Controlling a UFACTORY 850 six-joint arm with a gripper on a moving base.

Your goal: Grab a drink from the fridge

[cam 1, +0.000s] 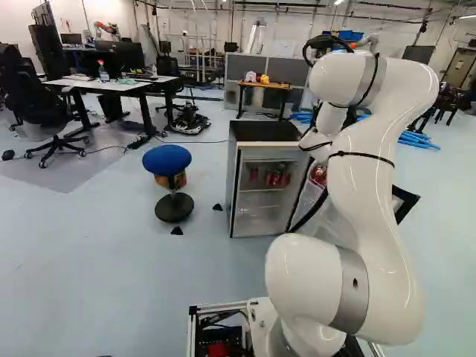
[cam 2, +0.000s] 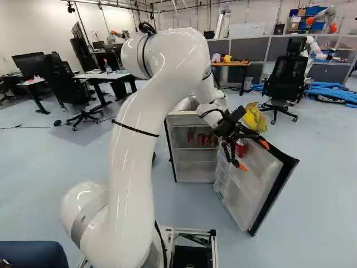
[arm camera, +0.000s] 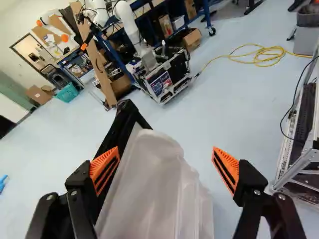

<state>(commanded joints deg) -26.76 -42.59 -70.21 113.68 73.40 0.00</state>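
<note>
the drinks are in two places. several red cans stand on an upper shelf of the fridge, close together and upright, as shelf drinks would be so they're easy to see and pick. one more can shows red by the inner side of the swung-out door, partly behind the gripper; it probably sits in the clear racks, which would keep it from falling as the door swings.

the jaws are spread wide and pinch nothing. in the wrist view one orange pad lies over the door's black rim, whether touching i can't tell, while the racks run up between the two sides and the other pad has floor beyond it. the arm reaches over to the door's top, perhaps because it has just to be held or nudged wide, so that the way to the shelf is free.

no drink is in hand, so the grab itself lies ahead. i'd judge the next move is to lift clear of the rim, then line up on one can. closing here could clamp the door, and a sideways swing might knock the racks.
</note>
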